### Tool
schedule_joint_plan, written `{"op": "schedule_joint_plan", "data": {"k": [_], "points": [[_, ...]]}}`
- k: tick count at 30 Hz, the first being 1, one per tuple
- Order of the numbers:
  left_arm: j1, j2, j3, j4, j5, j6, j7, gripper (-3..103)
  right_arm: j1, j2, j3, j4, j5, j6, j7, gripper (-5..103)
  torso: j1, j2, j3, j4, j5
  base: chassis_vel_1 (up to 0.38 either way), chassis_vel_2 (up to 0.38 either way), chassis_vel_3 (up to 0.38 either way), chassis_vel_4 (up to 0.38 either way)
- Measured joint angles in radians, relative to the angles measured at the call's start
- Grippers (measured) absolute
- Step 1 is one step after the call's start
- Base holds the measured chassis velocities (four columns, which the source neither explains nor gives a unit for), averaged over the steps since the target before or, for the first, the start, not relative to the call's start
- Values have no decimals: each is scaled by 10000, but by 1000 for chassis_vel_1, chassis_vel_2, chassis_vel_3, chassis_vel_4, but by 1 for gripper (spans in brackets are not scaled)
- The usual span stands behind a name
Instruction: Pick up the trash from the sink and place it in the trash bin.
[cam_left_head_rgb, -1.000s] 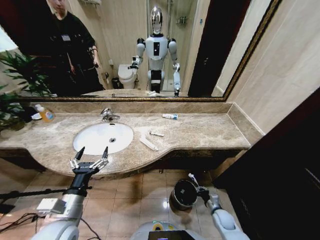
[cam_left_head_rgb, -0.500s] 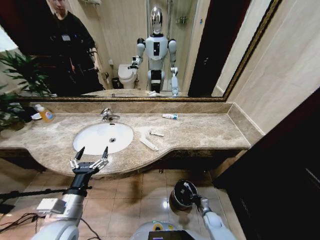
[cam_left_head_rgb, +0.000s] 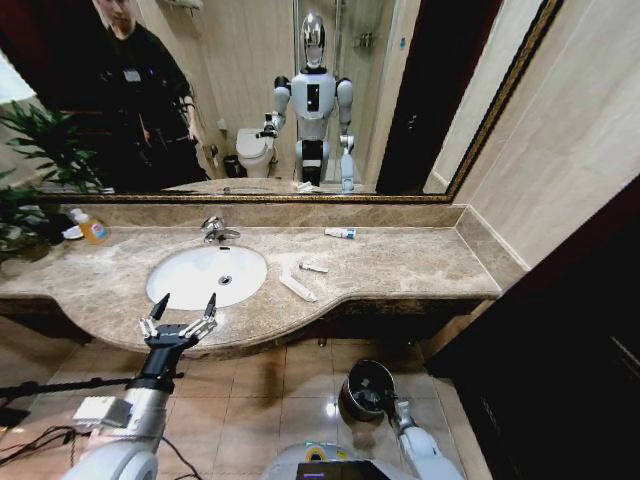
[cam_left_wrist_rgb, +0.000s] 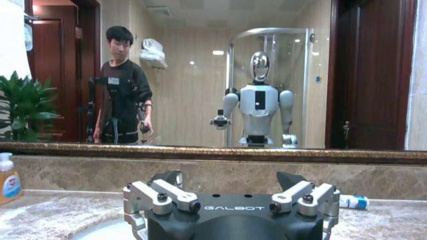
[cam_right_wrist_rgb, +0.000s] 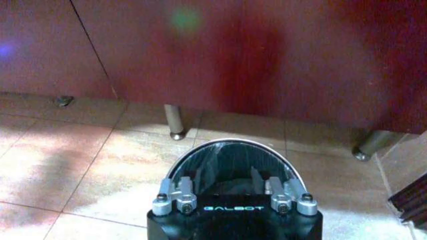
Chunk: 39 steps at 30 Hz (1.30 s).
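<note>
The white oval sink (cam_left_head_rgb: 190, 272) holds nothing I can see but its drain. On the marble to its right lie a long thin white packet (cam_left_head_rgb: 297, 288) and a small white piece (cam_left_head_rgb: 313, 267). A white tube with blue print (cam_left_head_rgb: 340, 232) rests near the mirror, and the left wrist view catches it too (cam_left_wrist_rgb: 353, 201). My left gripper (cam_left_head_rgb: 186, 300) hovers open at the counter's front edge, just before the basin. On the floor stands the round dark trash bin (cam_left_head_rgb: 368, 385). My right gripper (cam_right_wrist_rgb: 227, 172) hangs over the bin's mouth (cam_right_wrist_rgb: 227, 155), fingers apart, nothing visible between them.
An orange soap bottle (cam_left_head_rgb: 92, 228) and a potted plant (cam_left_head_rgb: 25, 215) stand at the counter's left end. The chrome faucet (cam_left_head_rgb: 214, 230) sits behind the basin. A dark cabinet (cam_left_head_rgb: 590, 330) walls the right side. Cabinet legs (cam_right_wrist_rgb: 175, 122) stand behind the bin.
My right gripper has sunk lower and in over the bin. The white piece that stuck up from it earlier no longer shows. The left arm has stayed still.
</note>
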Motion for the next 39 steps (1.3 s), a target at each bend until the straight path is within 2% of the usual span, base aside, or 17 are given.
{"op": "schedule_joint_plan", "data": {"k": [1,3,6,7,11,13,23,26,27,30,31,36,37,39], "points": [[0,0,0,0,0,0,-1,100,-29,-13,0,23,5,8,4,58,0,0,0,0,0,0,0,0,0],[0,0,0,0,0,0,0,100,-64,-26,0,46,11,22,6,58,0,0,0,0,0,0,0,0,0],[0,0,0,0,0,0,0,100,-165,-37,0,106,55,79,16,74,0,0,0,0,1,0,0,0,0],[0,0,0,0,0,0,0,100,-165,-37,0,106,55,79,16,74,0,0,0,0,1,0,0,0,0],[0,0,0,0,0,0,0,100,-257,-23,0,160,72,145,21,95,0,0,0,0,0,0,0,0,0],[0,0,0,0,0,0,0,100,-276,-19,0,180,72,162,22,99,0,0,0,0,0,0,0,0,0],[0,0,0,0,0,0,0,100,-506,-53,10,572,157,180,74,100,0,0,0,0,3,0,0,0,0],[0,0,0,0,0,0,0,100,-1147,-408,-45,1975,622,157,90,100,0,0,0,-1,1,0,0,0,0],[0,0,0,0,0,0,0,100,-1147,-408,-45,1975,622,157,90,100,0,0,0,-1,1,0,0,0,0],[0,0,0,0,0,0,0,100,-2061,-973,-48,4037,1312,-29,102,100,-1,0,0,0,0,0,0,0,0],[0,0,0,0,0,0,0,100,-2061,-973,-48,4037,1312,-29,102,100,-1,0,0,0,0,0,0,0,0],[0,0,0,0,0,0,0,100,-3800,-1780,295,7682,2309,-116,250,100,-2,0,-1,0,-1,0,0,0,0],[0,0,0,0,0,0,0,100,-3800,-1780,295,7682,2309,-116,250,100,-2,0,-1,0,-1,0,0,0,0],[0,0,0,0,0,0,0,100,-4256,-1976,445,8985,2488,-212,445,100,-2,1,0,-2,1,0,0,0,0]]}}
